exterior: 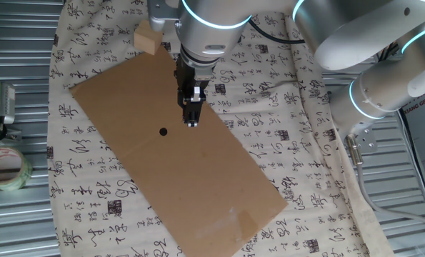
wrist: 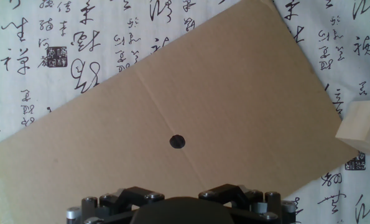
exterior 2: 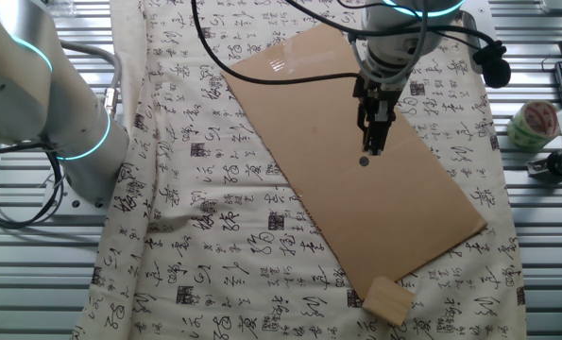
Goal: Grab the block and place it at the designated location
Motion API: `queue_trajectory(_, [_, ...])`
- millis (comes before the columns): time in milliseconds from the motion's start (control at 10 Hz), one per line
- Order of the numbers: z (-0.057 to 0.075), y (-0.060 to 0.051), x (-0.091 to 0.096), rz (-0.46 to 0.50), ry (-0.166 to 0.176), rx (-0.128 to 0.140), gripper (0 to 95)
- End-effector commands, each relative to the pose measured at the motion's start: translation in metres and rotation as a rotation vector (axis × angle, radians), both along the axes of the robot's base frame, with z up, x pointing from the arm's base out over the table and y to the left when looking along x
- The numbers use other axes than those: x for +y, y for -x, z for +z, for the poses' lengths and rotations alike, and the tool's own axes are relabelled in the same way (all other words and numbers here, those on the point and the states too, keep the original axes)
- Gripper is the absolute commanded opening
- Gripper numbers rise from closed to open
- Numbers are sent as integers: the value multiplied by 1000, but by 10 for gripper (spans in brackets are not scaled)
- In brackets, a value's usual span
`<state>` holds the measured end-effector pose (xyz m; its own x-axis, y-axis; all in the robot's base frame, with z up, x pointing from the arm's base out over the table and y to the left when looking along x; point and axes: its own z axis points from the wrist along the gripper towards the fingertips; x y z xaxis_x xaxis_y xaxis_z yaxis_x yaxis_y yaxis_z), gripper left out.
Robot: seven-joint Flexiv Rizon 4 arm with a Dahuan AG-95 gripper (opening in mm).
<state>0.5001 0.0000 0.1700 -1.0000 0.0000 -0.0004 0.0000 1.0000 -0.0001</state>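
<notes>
Above the cardboard sheet [exterior: 183, 171], pincer [exterior: 191, 123] fully open, empty; block's [exterior 2: 388, 300] whole shape only in fixed views.

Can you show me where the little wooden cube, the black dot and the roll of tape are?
Small light tan wooden cube [exterior 2: 388, 301], the other fixed view, its top face.
Small round black dot [wrist: 178, 142], hand view, its centre.
Roll of clear tape [exterior: 5, 168], one fixed view, its ring.

In hand view we see the block [wrist: 363, 126] cut off by the right edge, and the gripper's fingers show at the bottom edge, left and right. Cardboard sheet [wrist: 234, 81] is clipped at top and left. Jaw gap: can't tell from fixed views.
</notes>
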Motion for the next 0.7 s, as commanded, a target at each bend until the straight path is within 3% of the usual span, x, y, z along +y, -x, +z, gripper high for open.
queue_trajectory(100, [0,0,0,0,0,0,950])
queue_trajectory(200, [0,0,0,36,-49,-34,0])
queue_trajectory(700, [0,0,0,37,-45,-31,0])
